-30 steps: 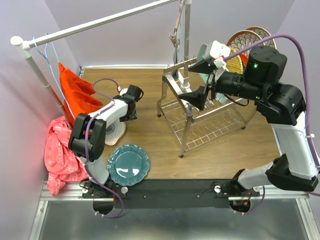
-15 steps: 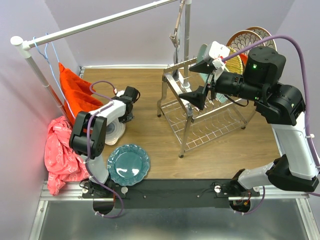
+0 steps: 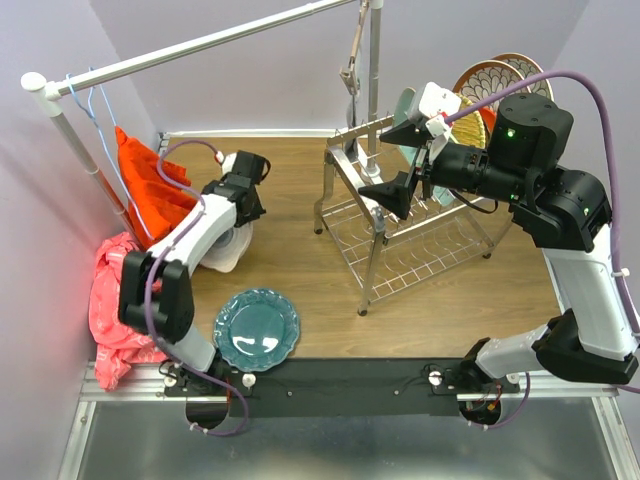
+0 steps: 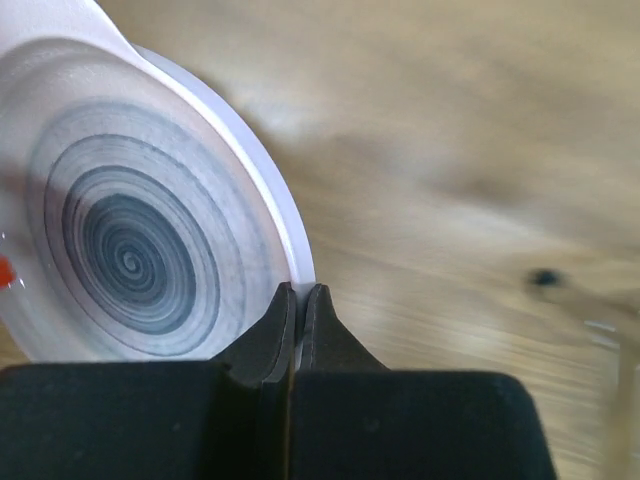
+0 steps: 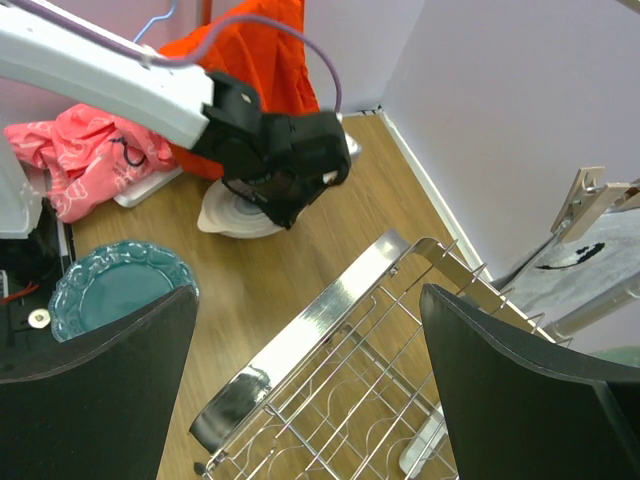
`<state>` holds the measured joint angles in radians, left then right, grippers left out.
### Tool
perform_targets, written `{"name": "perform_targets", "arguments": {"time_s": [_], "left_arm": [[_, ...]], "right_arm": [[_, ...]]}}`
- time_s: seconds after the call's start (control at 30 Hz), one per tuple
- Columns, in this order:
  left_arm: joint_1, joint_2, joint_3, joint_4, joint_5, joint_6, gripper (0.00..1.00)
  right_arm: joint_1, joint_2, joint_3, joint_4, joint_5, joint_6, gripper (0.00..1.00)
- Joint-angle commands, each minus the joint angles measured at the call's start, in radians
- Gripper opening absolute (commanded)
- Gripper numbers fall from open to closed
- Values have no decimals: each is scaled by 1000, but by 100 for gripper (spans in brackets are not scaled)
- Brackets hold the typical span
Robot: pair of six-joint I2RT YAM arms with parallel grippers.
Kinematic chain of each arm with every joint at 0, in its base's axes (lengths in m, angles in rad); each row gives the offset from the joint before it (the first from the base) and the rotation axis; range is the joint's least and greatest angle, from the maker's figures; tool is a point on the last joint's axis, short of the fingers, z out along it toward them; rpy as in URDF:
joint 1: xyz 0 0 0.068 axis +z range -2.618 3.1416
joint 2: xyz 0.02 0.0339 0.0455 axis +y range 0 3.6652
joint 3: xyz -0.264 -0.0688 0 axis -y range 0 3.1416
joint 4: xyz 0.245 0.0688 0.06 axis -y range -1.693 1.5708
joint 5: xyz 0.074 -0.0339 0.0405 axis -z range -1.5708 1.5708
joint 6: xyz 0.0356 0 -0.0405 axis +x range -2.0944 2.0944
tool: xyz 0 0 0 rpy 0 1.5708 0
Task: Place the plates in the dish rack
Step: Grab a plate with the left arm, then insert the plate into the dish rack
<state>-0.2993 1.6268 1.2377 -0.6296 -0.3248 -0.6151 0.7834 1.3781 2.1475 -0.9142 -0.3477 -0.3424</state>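
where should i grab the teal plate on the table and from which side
I'd grip the teal plate by its raised scalloped rim, since it lies flat, face up, on the table. Come down from above on the edge nearest the left arm's base, one finger inside the rim, one outside. The left end effector pinches the swirl plate by its rim likewise.

At the left of the left wrist view, the white plate [image 4: 130, 260] carries a grey-blue spiral that darkens toward its centre (the rim stays plain white). Overhead, at lower left, the scalloped plate [image 3: 257, 329] is solid teal. The dish rack [image 3: 378, 245] is shiny silver; at upper right a brown-rimmed patterned plate [image 3: 487, 75] neighbours a yellow plate [image 3: 470, 125]. An orange-red cloth [image 3: 150, 185] and a pink cloth [image 3: 112, 300] sit at left by the brown woodgrain table [image 3: 300, 220].
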Motion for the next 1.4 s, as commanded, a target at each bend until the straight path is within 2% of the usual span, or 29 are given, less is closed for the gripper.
{"name": "perform_targets", "arguments": {"time_s": [0.0, 0.4, 0.77, 1.03, 1.37], "left_arm": [[2, -194, 68, 39, -11, 6, 0], [25, -450, 20, 192, 176, -106, 0], [38, -558, 28, 252, 320, -224, 0], [51, -633, -58, 364, 434, -334, 0], [52, -686, 22, 406, 477, -471, 0]], "right_arm": [[-7, -14, -3, 5, 21, -14, 100], [-9, -10, -12, 6, 7, -4, 100], [-9, 12, 9, 14, -8, 19, 100], [-9, 22, 14, 17, -11, 31, 100], [-9, 25, 14, 26, 10, 43, 100]]}}
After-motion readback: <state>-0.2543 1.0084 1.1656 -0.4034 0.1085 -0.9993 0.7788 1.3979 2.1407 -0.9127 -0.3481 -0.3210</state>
